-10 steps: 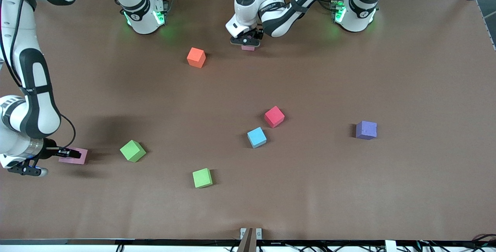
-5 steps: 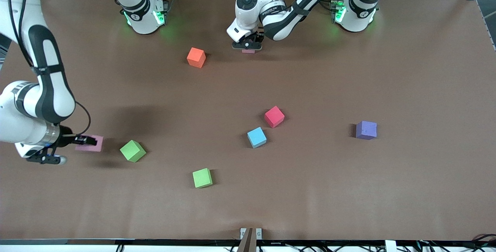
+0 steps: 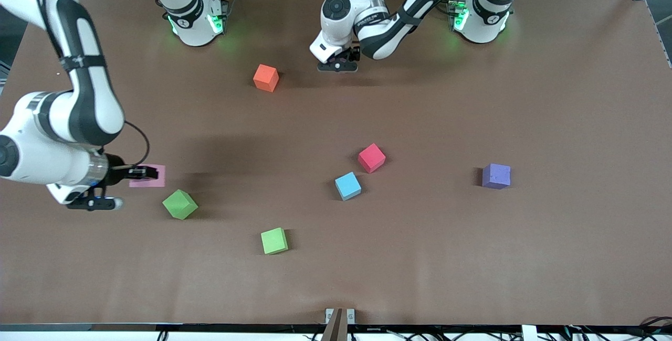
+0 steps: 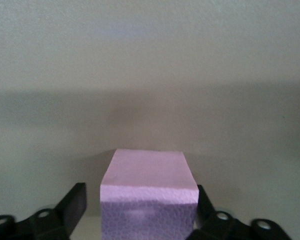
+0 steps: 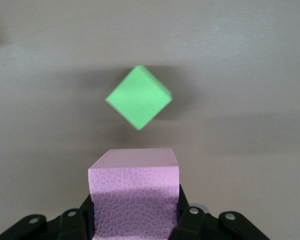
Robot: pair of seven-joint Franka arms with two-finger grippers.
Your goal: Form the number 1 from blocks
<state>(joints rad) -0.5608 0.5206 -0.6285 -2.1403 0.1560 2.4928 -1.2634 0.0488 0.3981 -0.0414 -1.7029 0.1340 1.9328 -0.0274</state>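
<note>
A pink block (image 3: 149,176) has been carried up toward the green block (image 3: 179,204), clamped in the right gripper (image 3: 143,173). The left gripper (image 4: 140,212) is parted around the other pink block (image 4: 147,197). The foam looks light and squashy; flat sides are best taken.

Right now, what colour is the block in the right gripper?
Pink: the small pink foam cube in the right gripper, clearest in the right wrist view.

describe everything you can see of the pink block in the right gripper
The pink block is a small pale pink cube with a pebbled, foam-like surface and sharp, undamaged edges. The right gripper is shut on it, fingers pressing two facing sides, carrying it level over the table at the right arm's end. A green block lies on the table just ahead of it, apart from it. Nothing else touches it.
</note>
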